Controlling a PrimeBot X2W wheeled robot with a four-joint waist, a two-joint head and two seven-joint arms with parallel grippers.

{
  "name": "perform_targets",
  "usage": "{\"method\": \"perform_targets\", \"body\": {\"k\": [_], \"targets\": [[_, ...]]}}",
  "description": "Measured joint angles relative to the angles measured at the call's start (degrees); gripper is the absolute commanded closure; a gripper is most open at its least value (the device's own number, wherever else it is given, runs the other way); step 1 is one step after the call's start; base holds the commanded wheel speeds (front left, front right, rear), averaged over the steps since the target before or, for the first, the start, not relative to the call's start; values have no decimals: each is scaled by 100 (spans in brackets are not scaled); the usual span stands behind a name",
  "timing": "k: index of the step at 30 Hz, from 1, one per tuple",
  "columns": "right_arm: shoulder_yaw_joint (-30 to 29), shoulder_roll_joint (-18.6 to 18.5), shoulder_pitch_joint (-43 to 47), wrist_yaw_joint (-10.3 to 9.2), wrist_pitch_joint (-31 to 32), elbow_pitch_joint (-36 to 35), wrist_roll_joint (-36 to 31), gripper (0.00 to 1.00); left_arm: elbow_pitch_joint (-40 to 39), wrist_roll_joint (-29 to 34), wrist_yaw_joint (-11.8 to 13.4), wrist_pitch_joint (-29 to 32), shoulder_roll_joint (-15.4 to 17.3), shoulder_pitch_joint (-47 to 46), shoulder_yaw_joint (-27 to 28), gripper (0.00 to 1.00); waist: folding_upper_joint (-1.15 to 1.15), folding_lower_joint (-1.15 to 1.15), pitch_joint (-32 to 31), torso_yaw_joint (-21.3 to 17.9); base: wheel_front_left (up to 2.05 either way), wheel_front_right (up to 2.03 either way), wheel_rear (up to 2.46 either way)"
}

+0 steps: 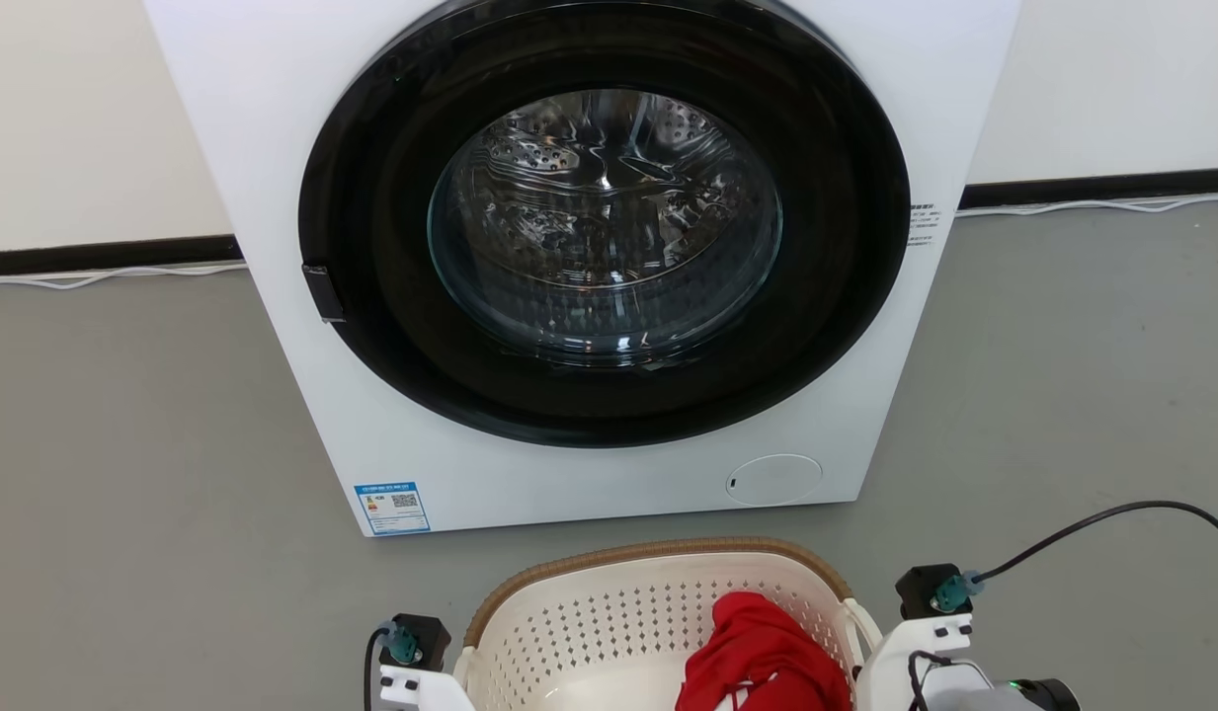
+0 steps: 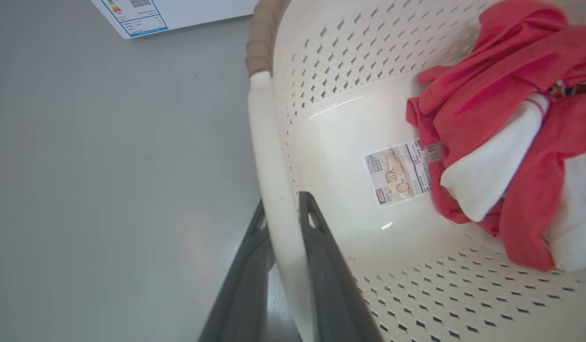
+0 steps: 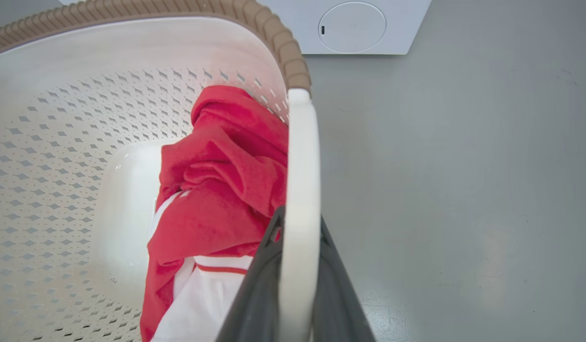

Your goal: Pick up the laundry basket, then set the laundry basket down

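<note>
left gripper [image 2: 283,202] is clamping the left handle [image 2: 269,142] of the laundry basket [image 1: 589,632], one finger on each side of the white loop. right gripper [image 3: 300,216] is pinching the right handle [image 3: 300,142] the same way. basket is sitting just in front of the washing machine [image 1: 589,474], between both wrists, with red and white clothes [image 1: 757,642] piling toward its right side. can't tell if it is touching the floor [image 1: 124,444]. risks: smooth thin loops could be slipping through the narrow fingers; off-centre load may be tipping the basket right; uneven arm heights could be twisting a handle free.
</note>
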Motion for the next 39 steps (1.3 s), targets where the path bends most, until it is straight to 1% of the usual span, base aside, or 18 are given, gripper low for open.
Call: {"method": "perform_targets", "body": {"k": [21, 39], "targets": [[322, 0, -10, 0, -97, 57, 354, 100, 76, -198, 0, -1, 0, -6, -182, 100, 0, 0, 86, 64, 0, 0, 0], [577, 4, -26, 0, -110, 104, 620, 100, 140, -299, 0, -2, -7, -23, -285, 100, 0, 0, 133, 28, 0, 0, 0]]}}
